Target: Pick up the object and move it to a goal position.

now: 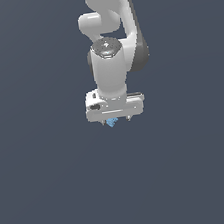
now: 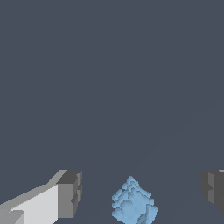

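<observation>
Wrist view shows the small light-blue object [image 2: 134, 204] sitting between the two jaws, which are spread wide apart and touch it on neither side. Exterior view shows the object [image 1: 112, 122] just under the white gripper [image 1: 116, 119], with the white arm [image 1: 109, 59] standing above.

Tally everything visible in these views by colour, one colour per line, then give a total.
Light blue: 1, the small ridged blocky object lying between the open gripper fingers, touching neither
White and grey: 1, the Panda arm with that gripper
Total: 2
</observation>
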Tool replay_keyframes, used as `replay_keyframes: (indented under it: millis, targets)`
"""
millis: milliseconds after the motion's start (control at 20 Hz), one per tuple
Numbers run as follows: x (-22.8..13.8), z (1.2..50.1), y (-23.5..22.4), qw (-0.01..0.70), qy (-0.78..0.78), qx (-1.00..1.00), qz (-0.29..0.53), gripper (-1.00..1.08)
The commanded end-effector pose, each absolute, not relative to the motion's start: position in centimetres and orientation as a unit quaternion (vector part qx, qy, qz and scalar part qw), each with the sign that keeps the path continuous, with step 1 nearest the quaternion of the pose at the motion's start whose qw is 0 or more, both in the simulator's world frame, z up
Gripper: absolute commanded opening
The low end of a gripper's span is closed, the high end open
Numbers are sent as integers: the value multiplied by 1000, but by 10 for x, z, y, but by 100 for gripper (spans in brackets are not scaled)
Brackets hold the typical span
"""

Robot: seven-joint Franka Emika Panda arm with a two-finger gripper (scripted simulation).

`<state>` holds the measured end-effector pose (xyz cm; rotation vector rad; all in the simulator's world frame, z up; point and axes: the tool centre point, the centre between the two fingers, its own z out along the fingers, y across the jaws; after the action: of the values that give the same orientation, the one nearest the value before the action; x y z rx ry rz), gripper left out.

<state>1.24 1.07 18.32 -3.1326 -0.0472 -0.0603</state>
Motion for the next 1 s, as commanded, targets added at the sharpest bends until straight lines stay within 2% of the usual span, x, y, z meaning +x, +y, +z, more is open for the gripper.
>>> replay_keyframes:
  millis: [0,950]
  targets:
    - [12,183,11,4,-15,-1000,-19,100]
    - [5,180,10,17,27,-999,-15,100]
